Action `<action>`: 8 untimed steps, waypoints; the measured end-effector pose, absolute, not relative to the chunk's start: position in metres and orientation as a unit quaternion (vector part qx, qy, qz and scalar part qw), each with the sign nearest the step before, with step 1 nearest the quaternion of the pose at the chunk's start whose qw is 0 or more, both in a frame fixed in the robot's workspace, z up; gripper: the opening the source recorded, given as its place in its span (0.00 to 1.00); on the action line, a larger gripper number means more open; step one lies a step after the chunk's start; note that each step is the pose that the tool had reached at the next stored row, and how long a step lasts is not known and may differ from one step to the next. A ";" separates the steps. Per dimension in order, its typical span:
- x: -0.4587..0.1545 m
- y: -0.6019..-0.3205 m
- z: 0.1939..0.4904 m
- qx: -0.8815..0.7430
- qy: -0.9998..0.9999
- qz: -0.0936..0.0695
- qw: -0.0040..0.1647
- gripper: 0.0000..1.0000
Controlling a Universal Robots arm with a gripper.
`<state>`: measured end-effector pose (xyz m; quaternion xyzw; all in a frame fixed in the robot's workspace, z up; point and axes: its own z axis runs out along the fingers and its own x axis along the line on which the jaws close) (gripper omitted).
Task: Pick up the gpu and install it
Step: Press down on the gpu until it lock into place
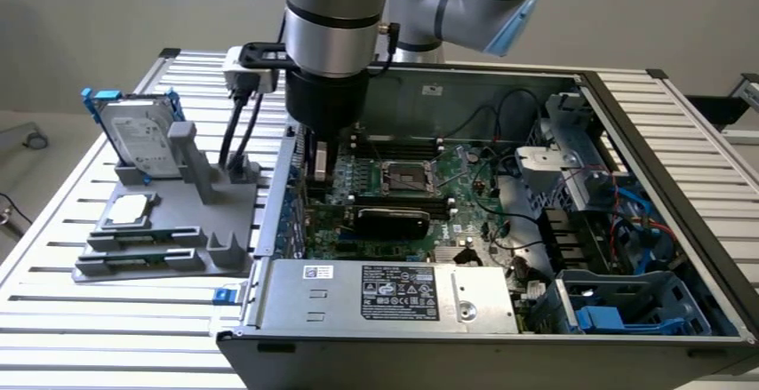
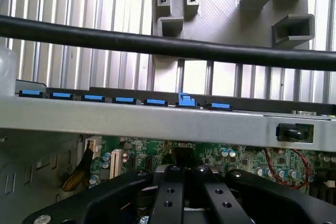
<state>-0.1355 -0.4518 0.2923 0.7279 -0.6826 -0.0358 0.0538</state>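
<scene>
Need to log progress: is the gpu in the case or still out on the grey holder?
In the case: the gpu lies over the motherboard, below the arm. Whether it is fully seated, cannot tell.

The black gripper (image 1: 318,161) reaches down inside the open grey computer case (image 1: 664,123), its fingertips just inside the case's wall; the green motherboard (image 2: 231,157) is partly covered.
</scene>
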 end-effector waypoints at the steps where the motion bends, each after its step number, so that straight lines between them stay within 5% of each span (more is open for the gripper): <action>1: -0.136 -0.452 0.293 0.728 -0.683 -0.036 0.054 0.11; 8: -0.136 -0.455 0.294 0.727 -0.683 -0.034 0.058 0.11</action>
